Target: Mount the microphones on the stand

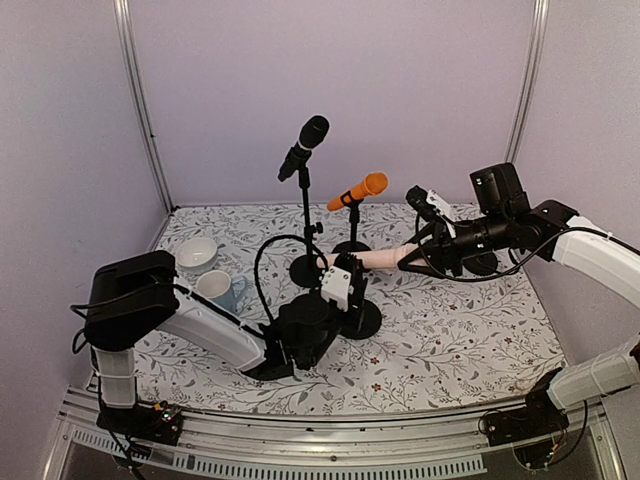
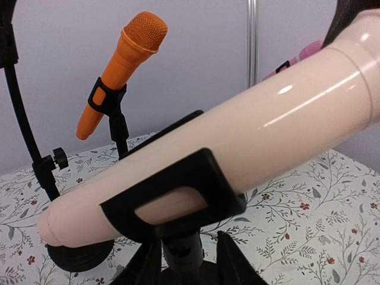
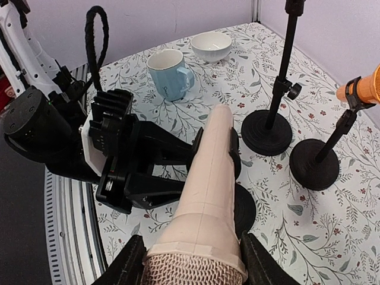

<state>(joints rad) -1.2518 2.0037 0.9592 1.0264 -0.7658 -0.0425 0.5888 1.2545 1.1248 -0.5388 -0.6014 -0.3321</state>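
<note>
Now, right gripper (image 3: 196, 258): pinching beige microphone (image 3: 208, 166) by head
Beige microphone: resting in stand clip (image 2: 218, 185)
Left gripper (image 2: 186, 244): straddling stand stem (image 2: 181, 254), grip unclear

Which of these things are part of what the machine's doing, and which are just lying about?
Part of the job: beige microphone, orange microphone, black microphone, pink microphone, stands.
Just lying about: mug, bowl.
</note>
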